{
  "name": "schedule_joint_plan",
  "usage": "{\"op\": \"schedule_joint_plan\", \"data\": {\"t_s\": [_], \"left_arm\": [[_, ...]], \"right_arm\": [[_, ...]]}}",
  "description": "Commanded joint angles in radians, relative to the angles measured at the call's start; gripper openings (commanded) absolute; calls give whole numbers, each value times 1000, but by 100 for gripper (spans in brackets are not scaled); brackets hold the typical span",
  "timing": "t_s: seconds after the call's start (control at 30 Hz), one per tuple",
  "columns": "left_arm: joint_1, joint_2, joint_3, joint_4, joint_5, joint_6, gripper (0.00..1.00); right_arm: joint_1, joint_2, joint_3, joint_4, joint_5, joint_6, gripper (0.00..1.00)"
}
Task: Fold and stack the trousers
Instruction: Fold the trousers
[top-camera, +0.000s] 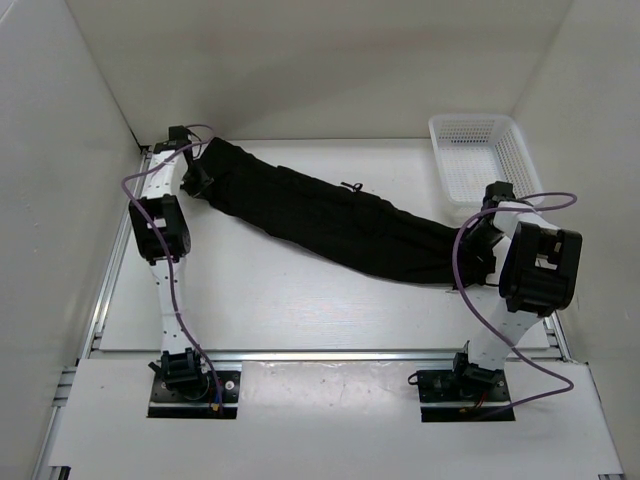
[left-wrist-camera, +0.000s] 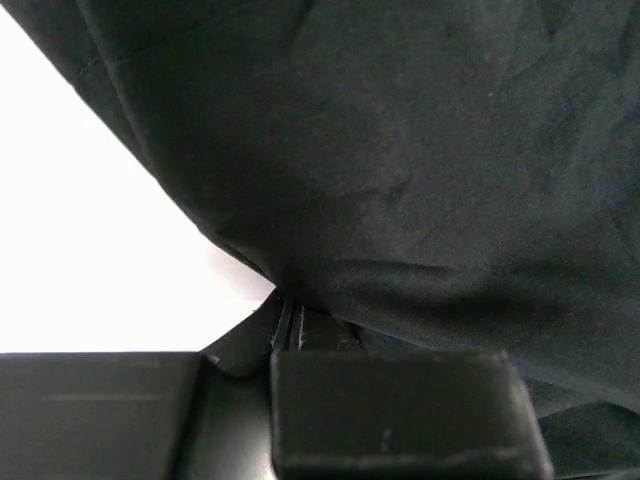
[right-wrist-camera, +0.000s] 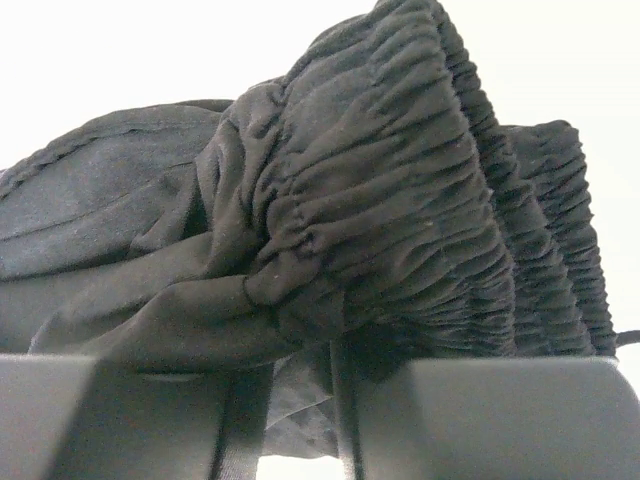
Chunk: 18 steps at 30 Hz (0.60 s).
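Note:
The black trousers (top-camera: 330, 220) lie stretched in a long band across the white table, from the far left to the right middle. My left gripper (top-camera: 196, 178) is at their far-left end and is shut on the cloth; black cloth (left-wrist-camera: 400, 150) fills the left wrist view. My right gripper (top-camera: 484, 246) is at their right end and is slightly open at the gathered elastic waistband (right-wrist-camera: 400, 210). A small black cord (top-camera: 350, 186) lies at the trousers' far edge.
A white plastic mesh basket (top-camera: 482, 156) stands at the back right, just behind my right arm. White walls enclose the table on three sides. Bare table (top-camera: 280, 300) shows between the trousers and the arm bases.

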Motion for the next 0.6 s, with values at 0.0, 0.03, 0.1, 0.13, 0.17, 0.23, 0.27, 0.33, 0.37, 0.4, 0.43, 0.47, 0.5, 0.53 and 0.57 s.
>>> {"op": "schedule_joint_plan", "data": {"t_s": [0.0,0.03,0.1,0.13,0.17,0.23,0.27,0.33,0.37,0.4,0.43,0.47,0.5,0.53,0.57], "left_arm": [[18,-117,-93,-25,-72,-14,10],[28,-134,-108,-25,-72,-14,10],[28,-180,-157,-15,-83,-3,10],[28,-192,-173,-15,-98,-3,10],[28,-218,-191,-6,-107,-3,10],[28,-244,-258,-6,-149,6,10],[38,-273,-286,4,-149,6,10],[48,-306,-375,30,-176,6,10],[48,-338,-406,31,-189,6,10],[58,-355,-435,47,-199,6,10],[72,-369,-487,61,-200,6,10],[72,-396,-512,61,-209,6,10],[86,-410,-533,72,-209,6,10],[98,-424,-573,72,-209,6,10],[98,-438,-590,81,-225,6,10]], "right_arm": [[1,14,31,9,22,-22,33],[1,25,31,9,22,-32,36],[1,34,31,9,10,-42,40],[1,34,31,9,10,-42,41],[1,34,19,9,10,-42,43],[12,25,-10,31,1,-42,52],[12,0,-19,31,1,-42,55],[12,-15,-42,40,1,-42,61],[12,-32,-42,49,-8,-42,66],[12,-41,-56,49,-8,-42,67],[21,-52,-70,49,-8,-42,69],[30,-78,-70,60,-8,-42,73],[39,-92,-70,60,-8,-51,75],[59,-106,-79,60,10,-51,77],[71,-136,-79,60,22,-51,78]]}}
